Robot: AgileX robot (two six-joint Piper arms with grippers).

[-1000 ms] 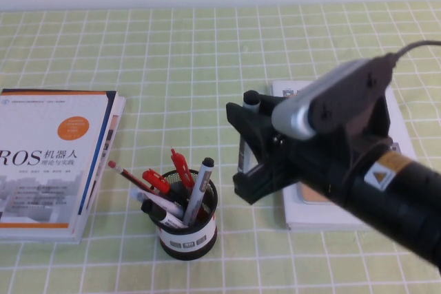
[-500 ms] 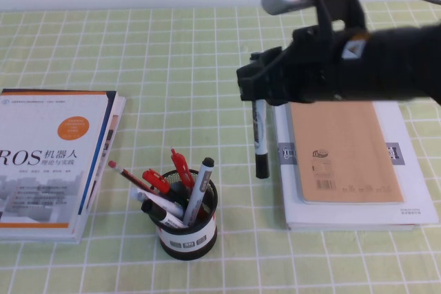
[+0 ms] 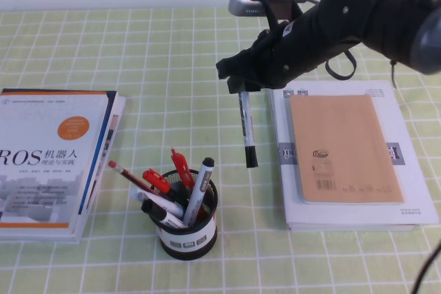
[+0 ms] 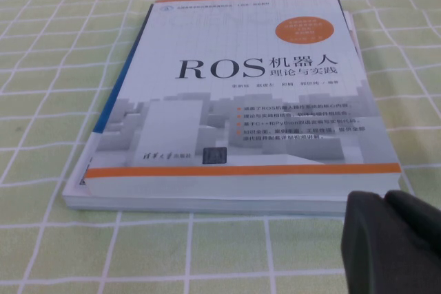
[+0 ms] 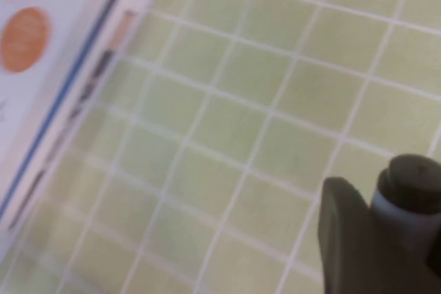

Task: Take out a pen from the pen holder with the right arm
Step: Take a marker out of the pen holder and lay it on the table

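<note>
The right arm (image 3: 372,12) reaches in from the robot's right, its forearm sloping down to the wrist, with the wrist camera (image 3: 265,1) sitting above the fingers. The right gripper (image 3: 240,86) points leftward, jaws clamped on a pen (image 3: 247,132) that hangs below the fingertips. The left gripper (image 4: 394,239) shows only as a dark tip in its own wrist view.

Tablecloth (image 3: 172,53): ROS book (image 3: 48,163), notebooks (image 3: 344,156), pen holder (image 3: 187,228).

Robot body: matte black.
Right arm (image 3: 358,12): silver camera pod (image 3: 255,1), looped black cable (image 3: 328,67); right gripper (image 3: 238,80), left gripper (image 4: 393,239) black (same finish).
</note>
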